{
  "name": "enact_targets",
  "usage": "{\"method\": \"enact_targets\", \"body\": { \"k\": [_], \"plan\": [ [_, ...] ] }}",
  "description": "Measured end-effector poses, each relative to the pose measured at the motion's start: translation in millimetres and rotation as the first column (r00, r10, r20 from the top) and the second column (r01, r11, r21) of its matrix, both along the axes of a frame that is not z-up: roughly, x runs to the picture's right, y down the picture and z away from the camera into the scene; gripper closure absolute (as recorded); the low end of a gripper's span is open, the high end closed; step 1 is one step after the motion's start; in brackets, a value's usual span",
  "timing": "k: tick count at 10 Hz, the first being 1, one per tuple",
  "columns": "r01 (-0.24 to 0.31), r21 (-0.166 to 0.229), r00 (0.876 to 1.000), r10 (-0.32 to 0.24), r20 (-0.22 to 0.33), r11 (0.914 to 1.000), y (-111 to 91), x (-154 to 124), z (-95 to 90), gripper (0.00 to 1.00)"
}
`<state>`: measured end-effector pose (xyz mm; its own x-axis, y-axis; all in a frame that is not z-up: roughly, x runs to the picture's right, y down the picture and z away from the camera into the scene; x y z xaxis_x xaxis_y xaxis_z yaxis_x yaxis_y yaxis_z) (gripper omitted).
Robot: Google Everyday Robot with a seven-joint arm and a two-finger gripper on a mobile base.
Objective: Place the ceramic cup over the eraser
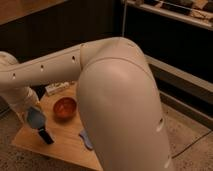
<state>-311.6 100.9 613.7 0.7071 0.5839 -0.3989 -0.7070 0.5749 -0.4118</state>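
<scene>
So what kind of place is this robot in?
Probably a lab or workshop test area: a low wooden table on a speckled floor, dark shelving behind, a loose cable. The gripper, above the table's left end, holds the ceramic cup.

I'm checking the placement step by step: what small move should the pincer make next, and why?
Probably ease the pincer down and slightly toward the eraser. It appears shut on the ceramic cup, which hangs just up-left of the eraser in this view. The eraser lies uncovered on the wooden table, so the cup is not yet over it.
</scene>
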Motion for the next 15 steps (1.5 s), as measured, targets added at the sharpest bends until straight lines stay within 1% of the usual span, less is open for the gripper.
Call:
{"method": "enact_targets", "body": {
  "k": [3, 5, 7, 9, 10, 13, 15],
  "plan": [
    [0.009, -0.011, 1.0, -0.009, 0.018, 0.9999, 17.1, 5.7, -8.6, 1.0],
    [0.013, -0.017, 0.999, -0.012, 0.047, 0.9998, 27.5, 5.6, -9.3, 1.0],
    [0.022, -0.024, 0.997, -0.02, 0.08, 0.9995, 36.4, 2.0, -5.9, 1.0],
    [0.032, -0.01, 0.994, -0.031, 0.108, 0.9994, 37.9, -1.3, 1.3, 1.0],
    [0.038, 0.004, 0.993, -0.038, 0.116, 0.9993, 36.1, -2.4, 6.7, 1.0],
    [0.056, 0.038, 0.992, -0.06, 0.114, 0.9977, 30.6, -2.4, 17.8, 1.0],
    [0.066, 0.049, 0.992, -0.071, 0.105, 0.9966, 29.1, -1.5, 23.6, 1.0]
  ]
}}
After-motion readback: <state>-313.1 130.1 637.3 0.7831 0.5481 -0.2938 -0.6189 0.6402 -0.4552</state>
